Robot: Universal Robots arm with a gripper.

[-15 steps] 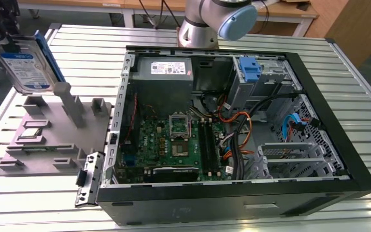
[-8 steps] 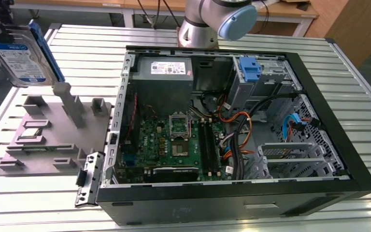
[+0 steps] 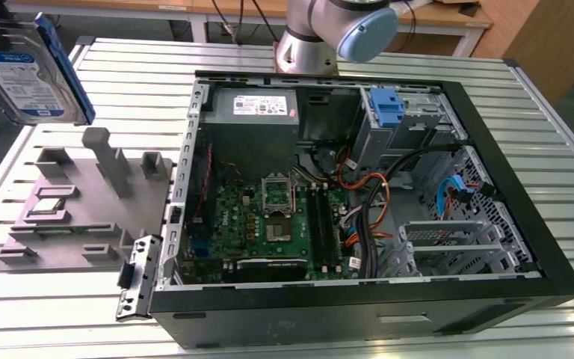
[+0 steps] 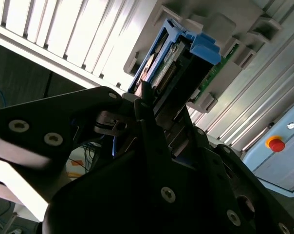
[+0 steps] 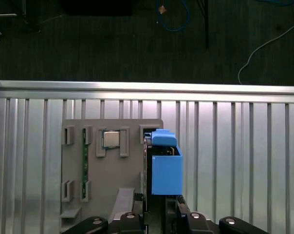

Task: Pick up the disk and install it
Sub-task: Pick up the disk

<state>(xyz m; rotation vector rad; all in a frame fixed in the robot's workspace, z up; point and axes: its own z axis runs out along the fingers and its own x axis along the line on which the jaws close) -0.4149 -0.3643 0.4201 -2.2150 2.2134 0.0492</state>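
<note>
The disk is a silver-grey drive with a blue-and-white label and blue side rails. It hangs tilted in the air at the exterior view's far left, above the grey parts fixture. My gripper is shut on it, with black fingers clamping its flat sides. Both wrist views see the disk edge-on, its blue rail and connector end pointing away from the wrist. The fixture lies well below the disk.
An open computer case lies on the slatted metal table. It holds a motherboard, a power-supply box, a blue bracket in a bay, cables and a metal cage. The arm's base stands behind the case.
</note>
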